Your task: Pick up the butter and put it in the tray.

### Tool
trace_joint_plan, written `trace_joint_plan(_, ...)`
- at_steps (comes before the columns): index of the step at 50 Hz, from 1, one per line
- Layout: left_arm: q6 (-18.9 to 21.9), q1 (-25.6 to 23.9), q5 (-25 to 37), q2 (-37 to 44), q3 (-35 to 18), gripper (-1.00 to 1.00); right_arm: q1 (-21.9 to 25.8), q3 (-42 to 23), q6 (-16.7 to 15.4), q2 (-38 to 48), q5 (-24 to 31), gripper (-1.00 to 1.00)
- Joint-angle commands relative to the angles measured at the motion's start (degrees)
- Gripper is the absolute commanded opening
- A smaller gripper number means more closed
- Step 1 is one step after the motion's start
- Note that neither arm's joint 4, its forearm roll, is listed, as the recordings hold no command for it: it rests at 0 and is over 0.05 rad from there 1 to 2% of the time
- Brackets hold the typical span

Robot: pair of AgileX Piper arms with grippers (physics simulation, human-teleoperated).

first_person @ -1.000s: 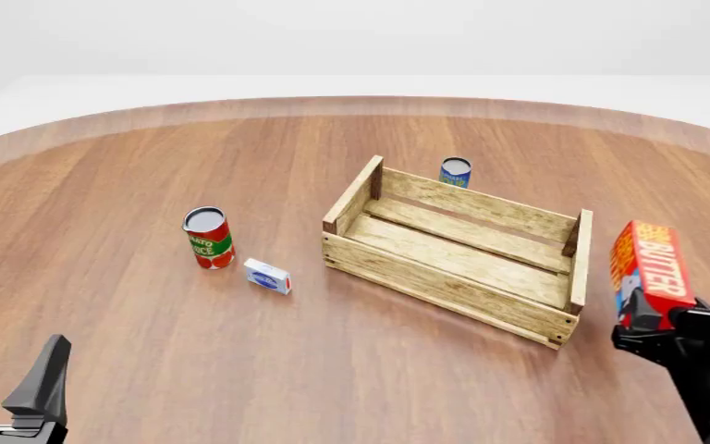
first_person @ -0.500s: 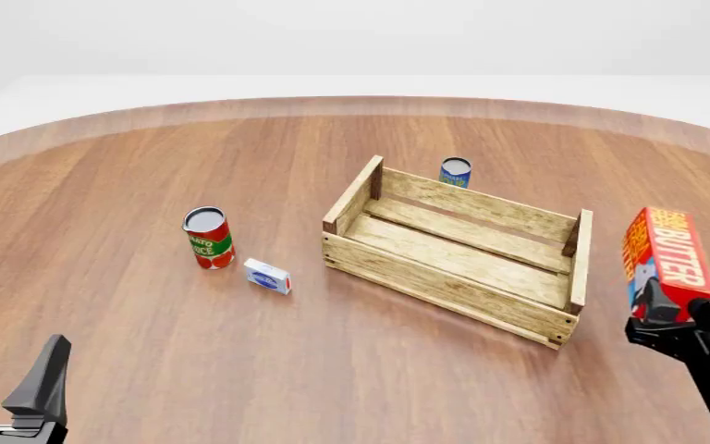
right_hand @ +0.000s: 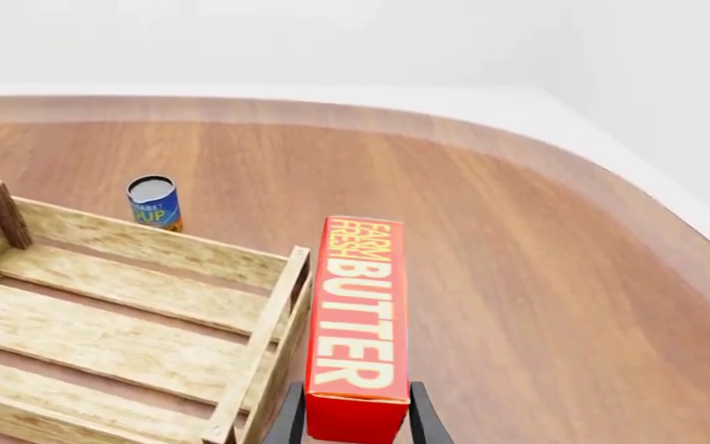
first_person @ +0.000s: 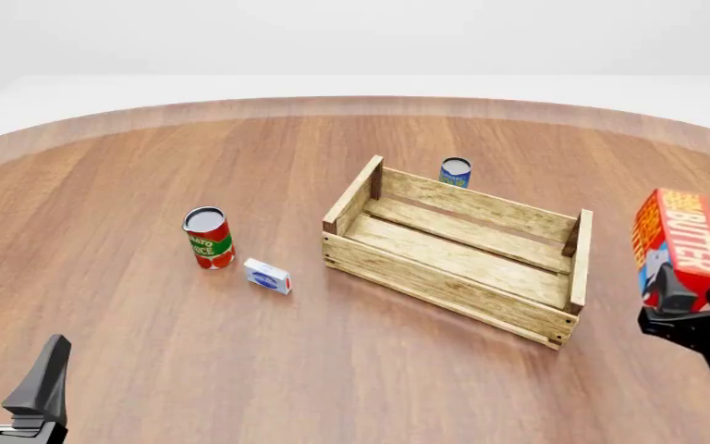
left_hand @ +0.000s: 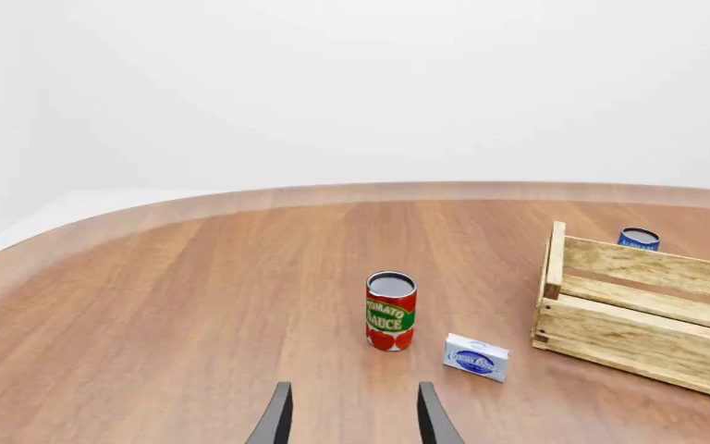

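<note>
The butter [first_person: 676, 242], a red and orange carton with "BUTTER" in large letters, is held on end in my right gripper [first_person: 682, 298], which is shut on its lower end. It hangs above the table just right of the tray [first_person: 460, 248], a large light-wood slatted crate. In the right wrist view the butter [right_hand: 358, 324] runs along the fingers [right_hand: 420, 421] beside the tray's end board [right_hand: 269, 333]. My left gripper [first_person: 4, 388] is open and empty at the near left; its fingers [left_hand: 278, 418] show in the left wrist view.
A red tomato sauce can [first_person: 208, 237] and a small white-blue box [first_person: 267, 276] stand left of the tray. A blue can [first_person: 455, 172] stands behind the tray's far side. The table's curved edge lies to the right, as the right wrist view shows.
My right gripper has lifted the butter and carried it a little to the right. The left arm has not moved.
</note>
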Motion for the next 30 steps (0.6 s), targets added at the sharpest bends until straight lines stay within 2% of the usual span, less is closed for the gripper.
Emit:
trace_joint_plan(1,0.0,0.0,0.0,0.0,0.0,1.0,0.5,-2.19,0.47,-3.42,3.11,-1.0)
trace_joint_plan(30,0.0,0.0,0.0,0.0,0.0,1.0,3.6,-5.77,-0.87,-4.84,6.96,-1.0)
